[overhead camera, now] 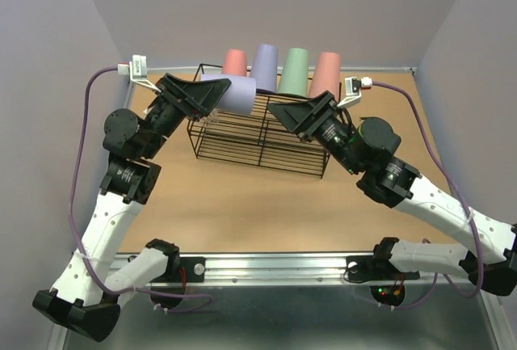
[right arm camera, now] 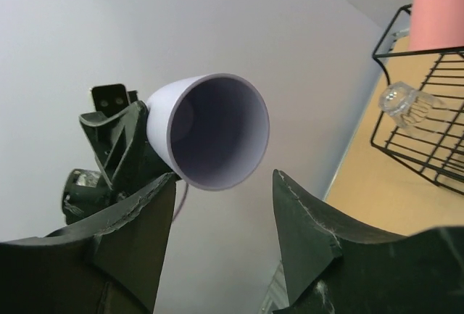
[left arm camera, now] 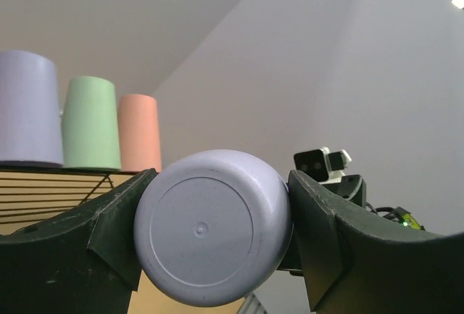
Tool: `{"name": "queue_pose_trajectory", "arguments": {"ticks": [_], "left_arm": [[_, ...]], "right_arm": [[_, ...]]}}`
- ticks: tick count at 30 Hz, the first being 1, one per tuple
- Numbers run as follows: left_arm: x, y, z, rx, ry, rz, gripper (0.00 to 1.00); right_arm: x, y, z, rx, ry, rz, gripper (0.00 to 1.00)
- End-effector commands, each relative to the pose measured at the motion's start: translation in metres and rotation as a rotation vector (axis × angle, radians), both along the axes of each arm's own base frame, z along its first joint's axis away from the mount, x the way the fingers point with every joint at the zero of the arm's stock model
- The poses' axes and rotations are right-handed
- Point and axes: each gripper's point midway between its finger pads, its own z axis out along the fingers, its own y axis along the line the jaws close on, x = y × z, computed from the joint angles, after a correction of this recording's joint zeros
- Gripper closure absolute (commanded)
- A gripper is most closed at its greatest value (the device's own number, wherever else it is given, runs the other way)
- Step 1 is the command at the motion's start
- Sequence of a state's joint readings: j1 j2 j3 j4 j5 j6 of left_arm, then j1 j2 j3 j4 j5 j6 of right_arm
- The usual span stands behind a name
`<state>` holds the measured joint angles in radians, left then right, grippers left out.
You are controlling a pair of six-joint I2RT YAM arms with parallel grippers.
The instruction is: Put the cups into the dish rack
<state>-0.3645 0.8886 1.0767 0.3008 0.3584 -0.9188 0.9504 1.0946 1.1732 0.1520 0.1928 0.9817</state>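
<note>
1. Our left gripper (overhead camera: 207, 97) is clamped on the held lavender cup (left arm camera: 210, 236), with one finger pressed to each side of its base end. The cup lies sideways above the left end of the dish rack (overhead camera: 258, 140). We cannot tell whether it touches the wires.
2. Our right gripper (right arm camera: 223, 245) has its fingers spread wide and holds nothing. It sits just right of the held cup's open mouth.
3. The rack stands on the table (overhead camera: 242, 212), at the middle of the top view.
4. Along the rack's far edge stand four cups, narrow end up: the left salmon cup (overhead camera: 235, 62), the standing lavender cup (overhead camera: 265, 65), the green cup (overhead camera: 296, 71) and the right salmon cup (overhead camera: 326, 73).
5. The small clear cup (right arm camera: 404, 104) lies tilted on the rack's lower wires, at the right of the right wrist view.
</note>
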Motion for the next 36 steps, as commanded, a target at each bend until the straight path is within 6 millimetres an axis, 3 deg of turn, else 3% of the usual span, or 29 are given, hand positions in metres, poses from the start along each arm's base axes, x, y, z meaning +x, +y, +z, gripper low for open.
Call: {"name": "queue_pose_trajectory", "arguments": {"ticks": [1, 5, 10, 14, 16, 20, 26, 36], "left_arm": [[-0.005, 0.010, 0.029, 0.077, -0.109, 0.071, 1.00], [0.013, 0.014, 0.011, 0.243, -0.074, 0.138, 1.00], [0.032, 0.018, -0.021, 0.382, -0.015, 0.190, 1.00], [0.054, 0.015, -0.073, 0.506, 0.094, 0.187, 1.00], [0.064, 0.012, -0.098, 0.553, 0.138, 0.176, 1.00], [0.079, 0.012, -0.120, 0.600, 0.169, 0.213, 1.00], [0.105, 0.019, -0.140, 0.687, 0.201, 0.315, 1.00], [0.140, 0.005, -0.177, 0.845, 0.226, 0.368, 1.00]], "right_arm": [[-0.001, -0.019, -0.019, -0.081, 0.014, -0.063, 0.39], [-0.008, -0.051, -0.037, -0.119, 0.050, -0.132, 0.39], [-0.015, -0.075, -0.054, -0.154, 0.084, -0.182, 0.38], [-0.017, -0.086, -0.060, -0.173, 0.097, -0.203, 0.38], [-0.019, -0.089, -0.064, -0.189, 0.103, -0.209, 0.38], [-0.019, -0.093, -0.064, -0.200, 0.103, -0.219, 0.38], [-0.018, -0.094, -0.066, -0.230, 0.100, -0.228, 0.38], [-0.012, -0.090, -0.072, -0.287, 0.096, -0.239, 0.38]]}}
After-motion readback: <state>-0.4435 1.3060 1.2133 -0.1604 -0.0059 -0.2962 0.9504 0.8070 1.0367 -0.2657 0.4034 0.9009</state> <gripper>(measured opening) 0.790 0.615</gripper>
